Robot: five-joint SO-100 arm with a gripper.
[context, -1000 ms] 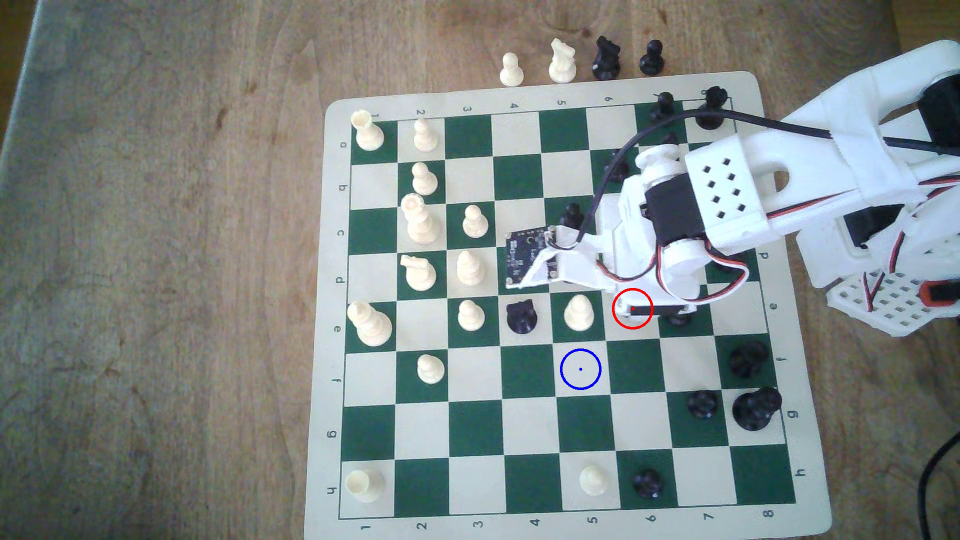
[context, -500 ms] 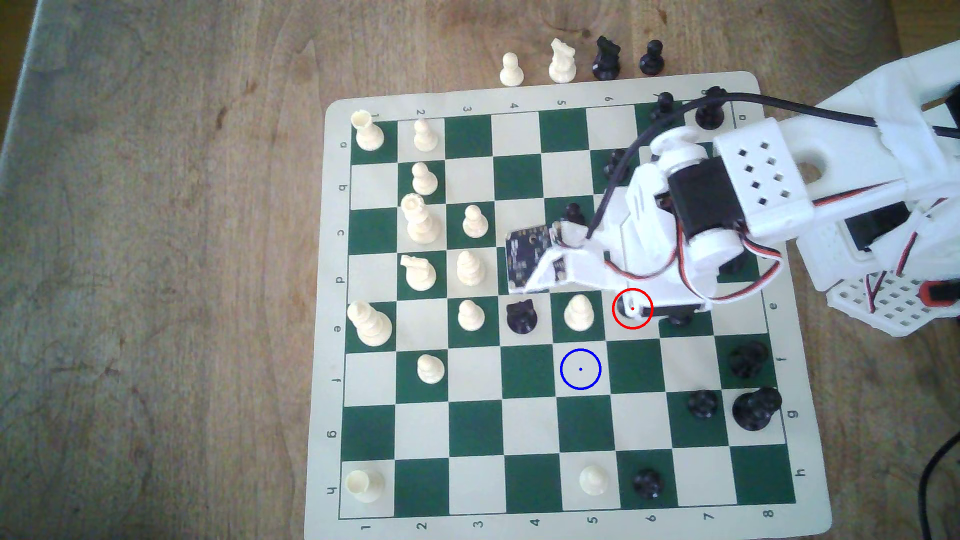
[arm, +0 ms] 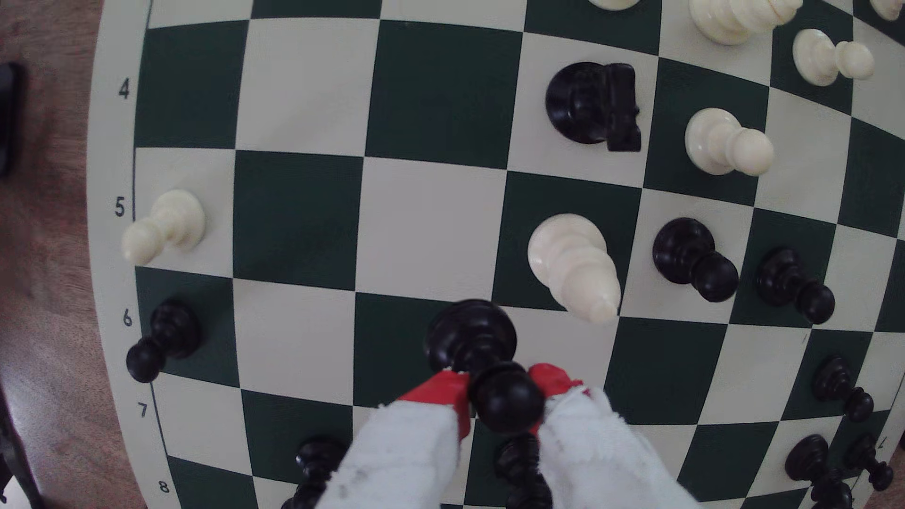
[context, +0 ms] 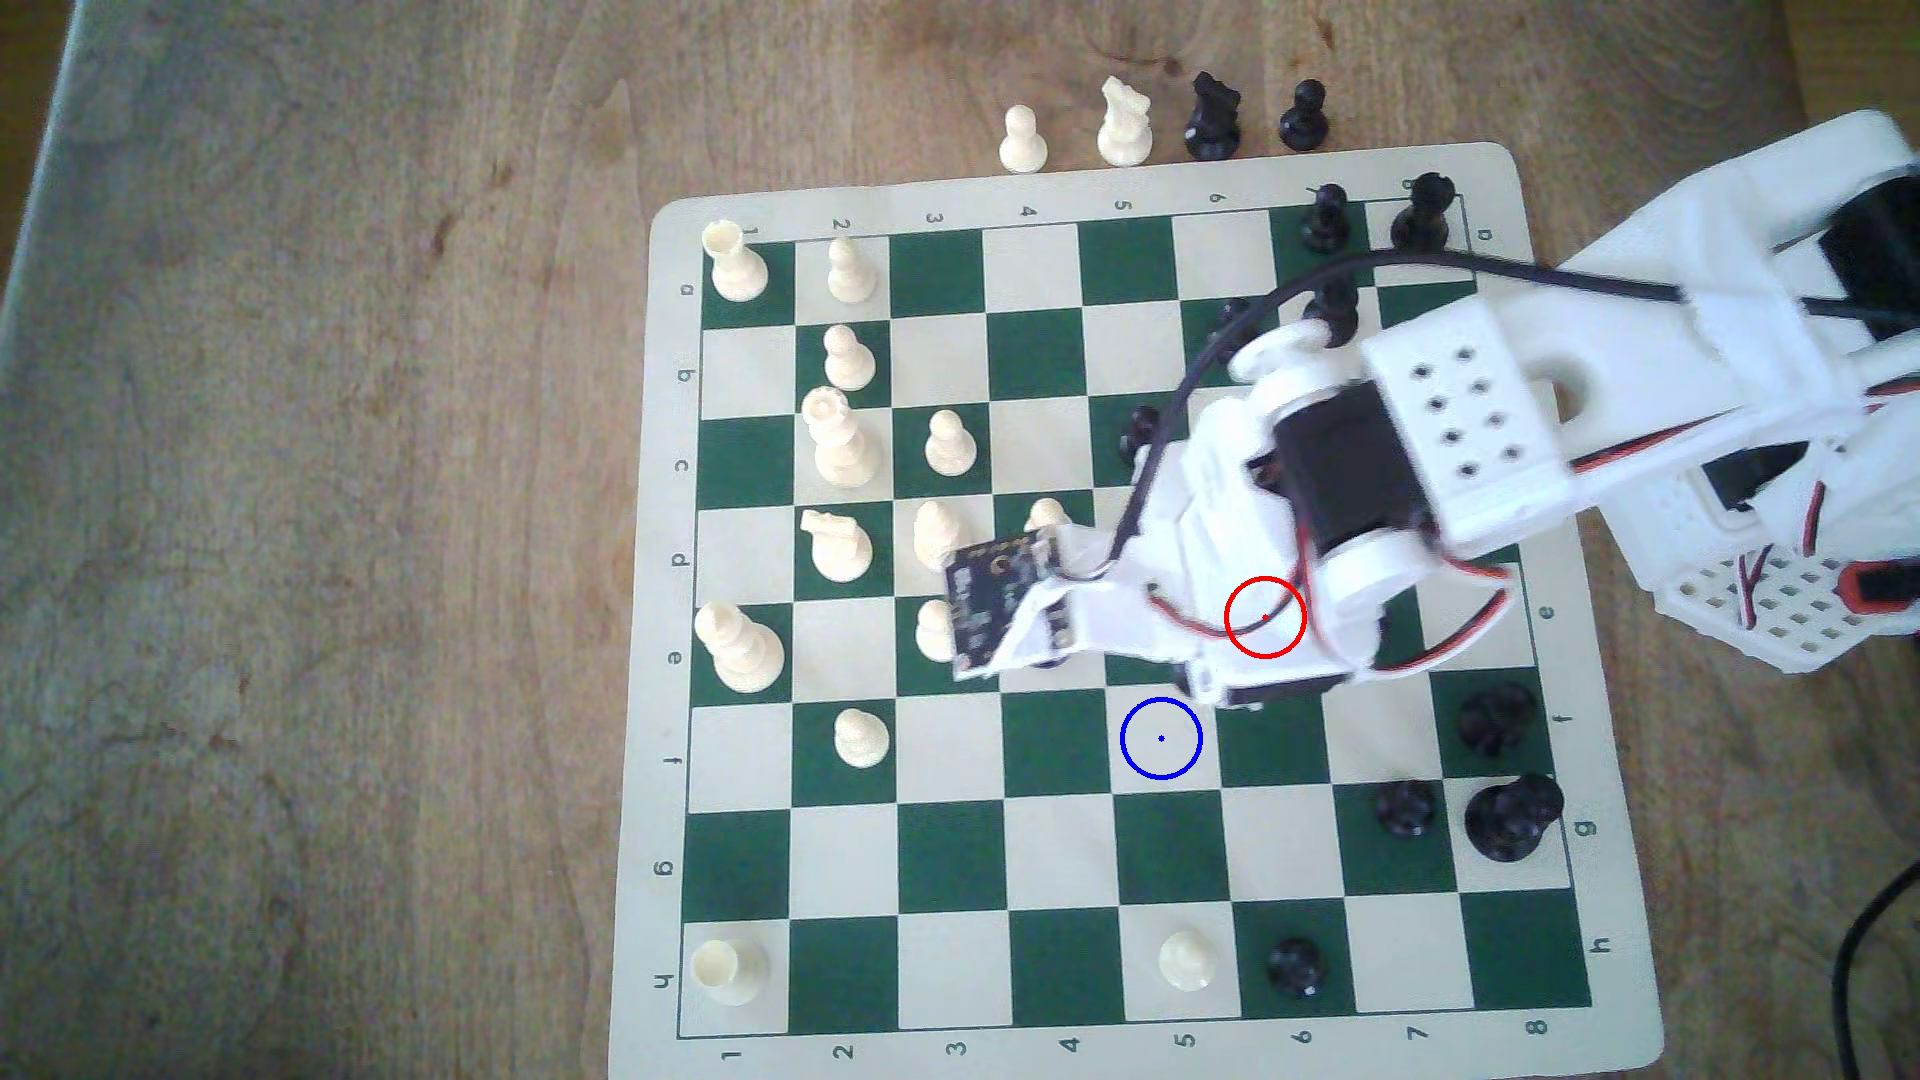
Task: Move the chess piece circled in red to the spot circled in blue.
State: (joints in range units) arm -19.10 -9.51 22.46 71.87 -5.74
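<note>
The black pawn (arm: pixel 482 352) hangs between my gripper's (arm: pixel 499 386) red-tipped fingers (arm: pixel 440 389), which are shut on its neck just below the ball head. Its base looks raised off the board, over the border of a dark and a cream square. In the exterior view my gripper (context: pixel 1205 687) sits just up and to the right of the blue-ringed cream spot (context: pixel 1161 738), and the arm hides the pawn. The red ring (context: pixel 1264 617) lies over the arm's white body.
A cream bishop-like piece (arm: pixel 573 264) stands close beside the held pawn, with a black knight (arm: pixel 592 103) and cream pawn (arm: pixel 725 142) further off. Black pieces (context: pixel 1496 717) crowd the exterior view's right edge. Several captured pieces (context: pixel 1122 125) stand off the chessboard (context: pixel 644 582).
The gripper has left the red-ringed square and swung down and left toward the blue ring with the pawn in it. The wrist camera board now covers the black knight.
</note>
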